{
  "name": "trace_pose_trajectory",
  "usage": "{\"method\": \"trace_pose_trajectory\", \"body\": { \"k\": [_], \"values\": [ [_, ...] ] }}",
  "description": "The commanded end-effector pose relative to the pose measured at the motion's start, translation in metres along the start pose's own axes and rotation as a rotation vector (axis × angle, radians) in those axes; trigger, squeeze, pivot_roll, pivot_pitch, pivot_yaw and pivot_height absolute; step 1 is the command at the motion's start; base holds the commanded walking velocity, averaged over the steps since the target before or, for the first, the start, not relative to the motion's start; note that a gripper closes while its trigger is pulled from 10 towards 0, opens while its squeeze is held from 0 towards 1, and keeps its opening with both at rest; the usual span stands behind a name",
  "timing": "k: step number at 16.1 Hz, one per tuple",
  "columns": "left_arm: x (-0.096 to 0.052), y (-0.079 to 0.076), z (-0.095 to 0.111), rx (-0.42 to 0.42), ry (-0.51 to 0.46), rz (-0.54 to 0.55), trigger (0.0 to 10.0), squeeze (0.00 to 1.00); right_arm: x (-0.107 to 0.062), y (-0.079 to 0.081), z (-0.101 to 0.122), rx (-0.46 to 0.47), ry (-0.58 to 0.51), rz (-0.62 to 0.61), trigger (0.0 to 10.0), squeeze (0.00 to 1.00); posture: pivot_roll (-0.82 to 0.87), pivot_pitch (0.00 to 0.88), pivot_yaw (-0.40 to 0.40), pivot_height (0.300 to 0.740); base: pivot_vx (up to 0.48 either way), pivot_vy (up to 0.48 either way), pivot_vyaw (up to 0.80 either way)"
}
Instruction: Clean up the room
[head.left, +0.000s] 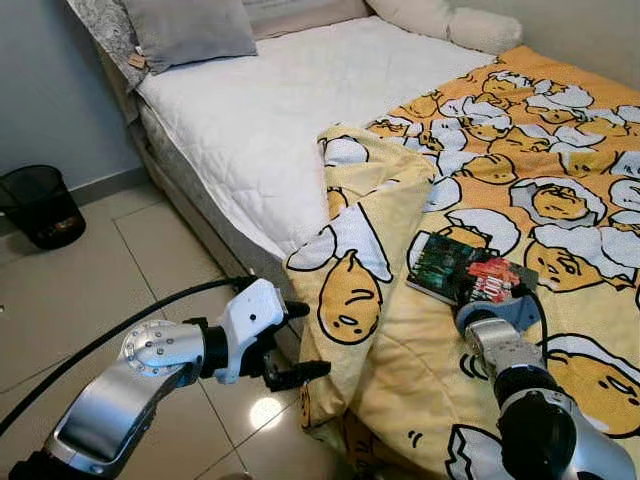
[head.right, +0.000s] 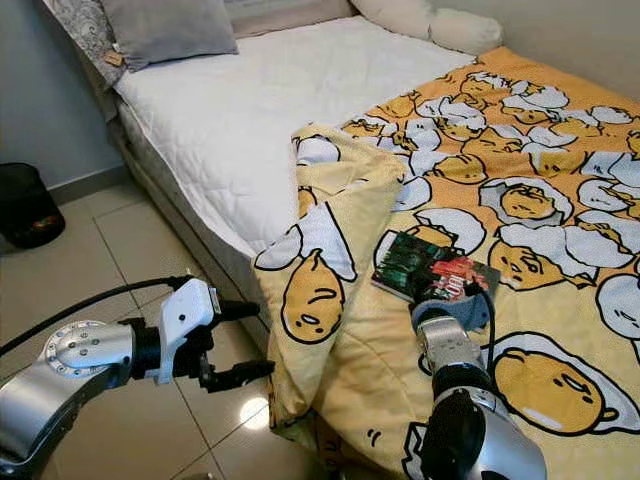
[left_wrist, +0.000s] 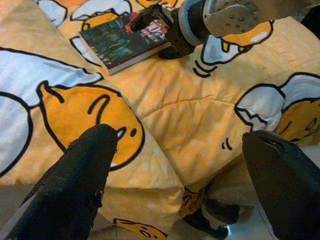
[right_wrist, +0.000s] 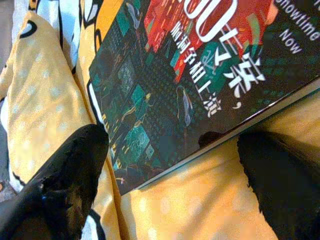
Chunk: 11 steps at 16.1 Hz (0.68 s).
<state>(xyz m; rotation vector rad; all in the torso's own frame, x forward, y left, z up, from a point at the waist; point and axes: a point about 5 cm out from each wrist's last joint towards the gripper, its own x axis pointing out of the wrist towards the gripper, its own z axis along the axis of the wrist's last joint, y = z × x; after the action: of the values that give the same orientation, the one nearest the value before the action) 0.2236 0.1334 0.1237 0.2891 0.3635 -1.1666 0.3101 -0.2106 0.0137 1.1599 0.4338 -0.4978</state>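
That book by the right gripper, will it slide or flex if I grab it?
The book looks thin and glossy, so probably slippery and slightly bendy. It lies flat on the soft blanket, so pressing may sink it rather than slide it. The right gripper is open at its edge.

bed (head.left: 250, 130) w/ yellow blanket (head.left: 520, 190), book (head.left: 462, 268) on blanket, grey pillow (head.left: 185, 30).

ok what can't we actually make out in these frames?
- Right gripper fingertips: eye views, its own wrist hides them.
- Book near edge: eye views, same wrist covers it.
- Book cover: right wrist view, cut by frame edges.
- Bin contents: eye views, too dark.
- Left gripper: open beside the blanket.
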Motion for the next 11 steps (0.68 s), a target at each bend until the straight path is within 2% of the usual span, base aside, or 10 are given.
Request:
{"method": "trace_pose_trajectory", "body": {
  "k": [1, 3, 8, 10, 11],
  "values": [
    [-0.001, -0.003, 0.002, 0.002, 0.003, -0.019, 10.0, 0.79, 0.000, -0.004, 0.005, 0.024, -0.036, -0.016, 10.0, 0.00, 0.01, 0.000, 0.005, 0.740, 0.000, 0.000, 0.00],
    [-0.002, -0.004, 0.003, 0.002, 0.007, -0.027, 10.0, 0.79, 0.000, -0.006, 0.007, 0.049, -0.064, -0.007, 10.0, 0.00, 0.02, 0.000, 0.010, 0.740, 0.000, 0.000, 0.00],
    [-0.003, -0.008, 0.003, -0.001, 0.021, -0.038, 10.0, 0.79, 0.001, -0.004, 0.004, 0.034, -0.063, -0.005, 10.0, 0.00, 0.04, 0.000, 0.009, 0.740, 0.000, 0.000, 0.00],
    [-0.003, -0.009, 0.004, -0.004, 0.022, -0.031, 10.0, 0.79, 0.002, 0.003, 0.008, 0.064, -0.083, 0.018, 10.0, 0.00, 0.04, 0.000, 0.005, 0.740, 0.000, 0.000, 0.00],
    [-0.003, -0.010, 0.004, -0.007, 0.018, -0.026, 10.0, 0.79, 0.002, 0.012, 0.015, 0.116, -0.118, 0.057, 10.0, 0.00, 0.04, 0.000, 0.002, 0.740, 0.000, 0.000, 0.00]
  ]
}}
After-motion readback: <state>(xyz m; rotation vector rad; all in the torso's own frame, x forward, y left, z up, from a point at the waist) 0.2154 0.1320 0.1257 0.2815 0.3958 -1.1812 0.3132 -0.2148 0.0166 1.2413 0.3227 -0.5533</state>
